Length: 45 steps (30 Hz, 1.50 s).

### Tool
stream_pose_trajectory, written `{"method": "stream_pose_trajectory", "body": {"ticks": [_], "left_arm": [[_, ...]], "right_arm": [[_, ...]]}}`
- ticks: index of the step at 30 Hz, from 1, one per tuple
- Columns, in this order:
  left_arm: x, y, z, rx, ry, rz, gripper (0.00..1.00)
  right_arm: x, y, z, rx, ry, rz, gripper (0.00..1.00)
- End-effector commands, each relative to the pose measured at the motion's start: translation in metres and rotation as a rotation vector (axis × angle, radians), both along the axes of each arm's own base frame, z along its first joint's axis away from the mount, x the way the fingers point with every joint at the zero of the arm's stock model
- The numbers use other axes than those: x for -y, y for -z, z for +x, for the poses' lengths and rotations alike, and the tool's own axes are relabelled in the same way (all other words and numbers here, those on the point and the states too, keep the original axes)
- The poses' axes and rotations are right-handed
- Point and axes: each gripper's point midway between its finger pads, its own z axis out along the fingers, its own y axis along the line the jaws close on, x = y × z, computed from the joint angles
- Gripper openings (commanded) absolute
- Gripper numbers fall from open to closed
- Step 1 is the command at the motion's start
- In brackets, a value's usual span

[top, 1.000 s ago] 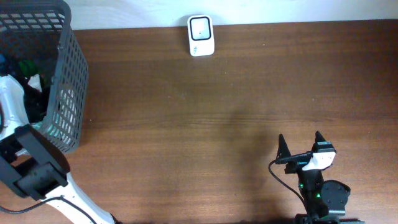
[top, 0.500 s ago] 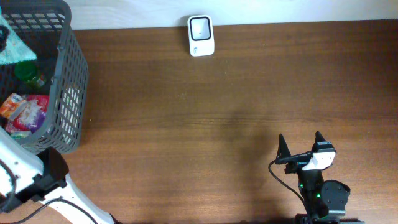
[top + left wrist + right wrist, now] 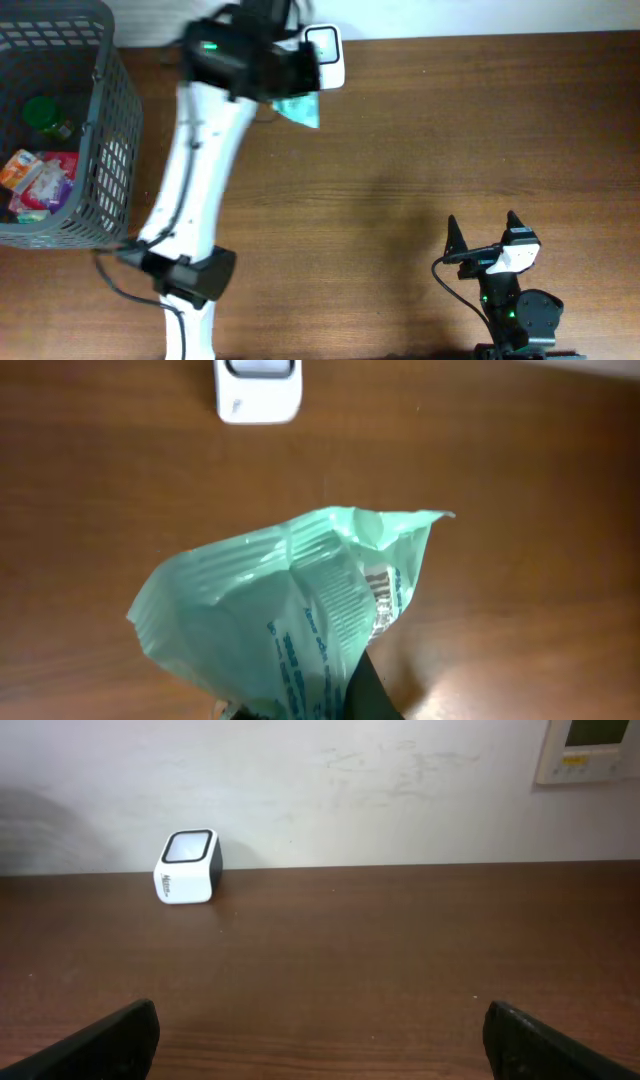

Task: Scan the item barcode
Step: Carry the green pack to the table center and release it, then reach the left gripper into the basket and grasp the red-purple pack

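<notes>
My left gripper [image 3: 293, 92] is shut on a crinkled mint-green packet [image 3: 290, 610], which hangs over the table just in front of the white barcode scanner [image 3: 323, 57]. In the left wrist view the packet fills the lower middle, with the scanner [image 3: 258, 390] at the top edge. The packet [image 3: 299, 108] shows in the overhead view as a small green wedge beside the scanner. My right gripper [image 3: 483, 232] rests open near the front right of the table with nothing between its fingers. The scanner [image 3: 187, 866] sits far off at the left in the right wrist view.
A grey wire basket [image 3: 112, 150] stands at the far left and holds a red-and-white packet [image 3: 35, 180] and a green item [image 3: 42, 112]. A pale wall [image 3: 320, 790] runs behind the table.
My left arm has come up out of the basket and swung right to the scanner, carrying the green packet with it. The right arm has not moved.
</notes>
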Motion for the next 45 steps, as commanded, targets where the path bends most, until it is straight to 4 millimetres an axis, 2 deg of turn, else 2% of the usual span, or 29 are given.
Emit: {"method": "stream_pose_trajectory", "body": {"ticks": [1, 2, 4, 7, 8, 9, 12, 14, 16, 17, 18, 19, 21, 22, 23, 24, 25, 26, 27, 28, 30, 32, 34, 36, 37, 39, 41, 42, 45], "left_arm": [[0.031, 0.076, 0.007, -0.093, -0.153, 0.035, 0.00], [0.046, 0.105, 0.008, -0.113, -0.165, 0.022, 0.05], [0.064, 0.149, 0.004, -0.127, -0.141, 0.029, 0.05], [0.080, 0.188, -0.007, -0.143, -0.125, 0.029, 0.10], [0.082, 0.200, -0.010, -0.143, -0.117, 0.032, 0.53], [0.080, 0.204, -0.009, -0.133, -0.125, 0.041, 0.77], [0.077, 0.197, -0.001, -0.097, -0.073, 0.060, 0.92], [0.073, 0.163, 0.008, -0.031, -0.003, 0.050, 0.95], [0.057, 0.091, 0.019, 0.089, 0.010, -0.011, 0.95], [0.040, 0.050, 0.023, 0.175, 0.010, -0.028, 0.94], [0.011, 0.007, 0.023, 0.265, -0.010, -0.037, 0.94], [-0.021, -0.023, 0.021, 0.320, -0.057, -0.037, 0.93], [-0.110, -0.074, 0.009, 0.411, -0.236, -0.001, 0.95], [-0.142, -0.086, 0.004, 0.437, -0.295, 0.032, 0.95], [-0.198, -0.099, -0.008, 0.459, -0.400, 0.087, 0.96], [-0.242, -0.102, -0.018, 0.451, -0.491, 0.123, 0.96], [-0.289, -0.097, -0.030, 0.415, -0.599, 0.151, 0.99], [-0.315, -0.093, -0.037, 0.394, -0.662, 0.165, 0.99], [-0.361, -0.081, -0.051, 0.342, -0.757, 0.206, 0.98], [-0.397, -0.067, -0.059, 0.293, -0.790, 0.264, 0.98], [-0.427, -0.036, -0.057, 0.198, -0.760, 0.337, 0.95], [-0.441, 0.017, -0.044, 0.050, -0.651, 0.414, 0.94], [-0.468, 0.069, -0.034, -0.085, -0.682, 0.493, 0.97], [-0.476, 0.115, -0.025, -0.182, -0.665, 0.493, 0.98], [-0.477, 0.131, -0.024, -0.218, -0.642, 0.495, 0.97], [-0.479, 0.161, -0.022, -0.281, -0.599, 0.497, 0.86], [-0.480, 0.194, -0.021, -0.348, -0.580, 0.485, 0.98], [-0.480, 0.207, -0.021, -0.374, -0.561, 0.484, 0.98], [-0.479, 0.219, -0.023, -0.402, -0.545, 0.482, 0.96]], "right_arm": [[-0.001, 0.003, 0.000, -0.005, -0.003, 0.008, 0.99], [-0.001, 0.003, 0.000, -0.005, -0.003, 0.008, 0.99], [-0.001, 0.003, 0.000, -0.005, -0.003, 0.008, 0.99], [-0.001, 0.003, 0.000, -0.005, -0.003, 0.008, 0.99], [-0.001, 0.003, 0.000, -0.005, -0.003, 0.008, 0.99], [-0.001, 0.003, 0.000, -0.005, -0.003, 0.008, 0.99], [-0.001, 0.003, 0.000, -0.005, -0.003, 0.008, 0.99], [-0.001, 0.003, 0.000, -0.005, -0.003, 0.008, 0.99], [-0.001, 0.003, 0.000, -0.005, -0.003, 0.008, 0.99], [-0.001, 0.003, 0.000, -0.005, -0.003, 0.008, 0.99], [-0.001, 0.003, 0.000, -0.005, -0.003, 0.008, 0.99], [-0.001, 0.003, 0.000, -0.005, -0.003, 0.008, 0.99], [-0.001, 0.003, 0.000, -0.005, -0.003, 0.008, 0.99], [-0.001, 0.003, 0.000, -0.005, -0.003, 0.008, 0.99], [-0.001, 0.003, 0.000, -0.005, -0.003, 0.008, 0.99], [-0.001, 0.003, 0.000, -0.005, -0.003, 0.008, 0.99], [-0.001, 0.003, 0.000, -0.005, -0.003, 0.008, 0.99], [-0.001, 0.003, 0.000, -0.005, -0.003, 0.008, 0.99], [-0.001, 0.003, 0.000, -0.005, -0.003, 0.008, 0.99], [-0.001, 0.003, 0.000, -0.005, -0.003, 0.008, 0.99], [-0.001, 0.003, 0.000, -0.005, -0.003, 0.008, 0.99], [-0.001, 0.003, 0.000, -0.005, -0.003, 0.008, 0.99], [-0.001, 0.003, 0.000, -0.005, -0.003, 0.008, 0.99], [-0.001, 0.003, 0.000, -0.005, -0.003, 0.008, 0.99], [-0.001, 0.003, 0.000, -0.005, -0.003, 0.008, 0.99], [-0.001, 0.003, 0.000, -0.005, -0.003, 0.008, 0.99], [-0.001, 0.003, 0.000, -0.005, -0.003, 0.008, 0.99], [-0.001, 0.003, 0.000, -0.005, -0.003, 0.008, 0.99], [-0.001, 0.003, 0.000, -0.005, -0.003, 0.008, 0.99]]}}
